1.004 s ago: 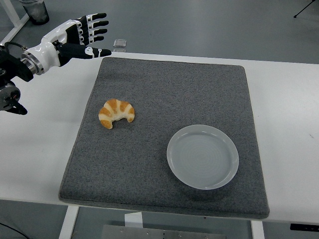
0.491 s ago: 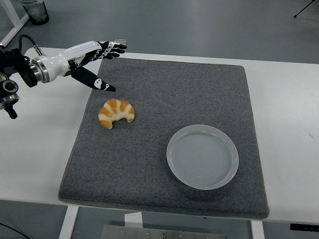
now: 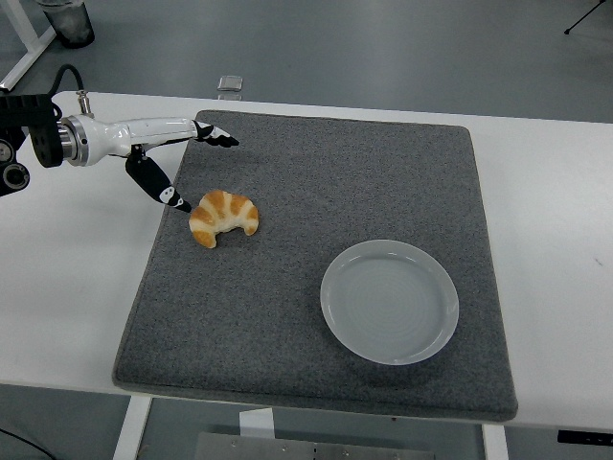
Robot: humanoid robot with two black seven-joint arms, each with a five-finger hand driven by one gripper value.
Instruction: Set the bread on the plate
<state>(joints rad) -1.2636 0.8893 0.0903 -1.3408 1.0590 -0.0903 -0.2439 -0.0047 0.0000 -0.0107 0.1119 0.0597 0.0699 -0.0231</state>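
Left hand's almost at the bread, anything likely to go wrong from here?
Two risks. The left hand is open with its thumb tip right at the bread's left end and the fingers well behind it, so closing now may nudge the bread across the mat rather than grip it. The plate lies far to the right, so a weak grip could drop it on the way.

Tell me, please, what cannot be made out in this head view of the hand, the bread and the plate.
- Left hand: seen edge-on, so its fingers overlap; whether the thumb tip touches the bread is unclear.
- Left arm: cut off by the picture's left edge.
- Small clear object beyond the grey mat: too small to identify.
- Dark container: cut off by the top edge.
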